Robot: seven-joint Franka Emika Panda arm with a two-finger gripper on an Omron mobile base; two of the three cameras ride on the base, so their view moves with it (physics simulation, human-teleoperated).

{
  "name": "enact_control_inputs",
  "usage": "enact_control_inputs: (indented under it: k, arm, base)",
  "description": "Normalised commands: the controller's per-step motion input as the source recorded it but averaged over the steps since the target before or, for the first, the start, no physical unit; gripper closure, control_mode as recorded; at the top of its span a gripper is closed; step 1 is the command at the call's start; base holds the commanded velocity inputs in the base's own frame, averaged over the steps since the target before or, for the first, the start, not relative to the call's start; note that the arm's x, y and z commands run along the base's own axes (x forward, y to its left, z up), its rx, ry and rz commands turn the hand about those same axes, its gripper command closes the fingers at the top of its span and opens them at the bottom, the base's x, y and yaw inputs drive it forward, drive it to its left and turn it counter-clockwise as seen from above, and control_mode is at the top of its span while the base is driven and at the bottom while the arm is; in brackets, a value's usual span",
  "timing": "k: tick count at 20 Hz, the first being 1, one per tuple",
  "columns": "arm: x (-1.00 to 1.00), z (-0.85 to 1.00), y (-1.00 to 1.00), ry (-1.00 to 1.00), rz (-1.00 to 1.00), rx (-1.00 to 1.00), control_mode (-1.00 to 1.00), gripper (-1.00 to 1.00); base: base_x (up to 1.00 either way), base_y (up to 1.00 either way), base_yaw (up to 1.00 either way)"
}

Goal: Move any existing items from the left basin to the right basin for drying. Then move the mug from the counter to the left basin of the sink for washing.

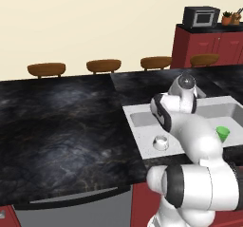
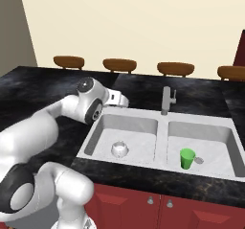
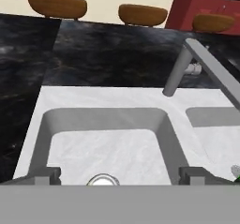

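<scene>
- Robot arm (image 2: pixel 72 109), white with dark joints, hides part of the sink in the left base view, covering the middle of both bowls.
- End effector (image 3: pixel 119 175) sits at the bottom of the hand view, where two grey finger tips (image 3: pixel 44 175) stand wide apart with nothing between them; the grey band cuts off their lower parts.
- In the right base view the end effector (image 2: pixel 123 101) hangs above the back left corner of the sink, its fingers too small to make out.
- Mug (image 2: pixel 119 149), squat, rounded, glossy white-silver, sits on the pale floor of the left basin (image 2: pixel 139 127); in the hand view just its shiny top edge shows.
- Green cup (image 2: pixel 187 158), tapered bright plastic, stands upright in the right basin (image 2: pixel 215 137), with a small round metal drain (image 2: pixel 198 160) just beside it.
- In the left base view the arm hides the base of the green cup (image 1: pixel 222 134).
- Sink (image 2: pixel 162 112) is a light grey double-bowl rectangle with a pale marbled rim.
- Faucet (image 2: pixel 167 99), plain grey, rises from the back rim between the bowls; in the hand view its spout runs off the right edge.
- Surface (image 1: pixel 61 126) is a glossy black stone slab with faint pale veins.
- Brown stools (image 2: pixel 119 64) line its far side, their legs hidden behind it.
- Red cabinets (image 2: pixel 158 201) run below the sink, with small round knobs.
- A dark microwave (image 1: pixel 201 16) sits on a far red cabinet; potted items beside it are cut off and hard to identify.
</scene>
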Motion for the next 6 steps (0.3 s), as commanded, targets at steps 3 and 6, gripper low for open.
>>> enact_control_inputs:
  k: [3, 6]
  arm:
    - [-0.07, 0.74, 0.0, 0.0, 0.0, 0.0, -1.0, -1.0]
    - [-0.17, 0.71, 0.0, 0.0, -0.01, 0.0, -1.0, -1.0]
  base:
    - [0.0, 0.0, 0.0]
    - [0.0, 0.0, 0.0]
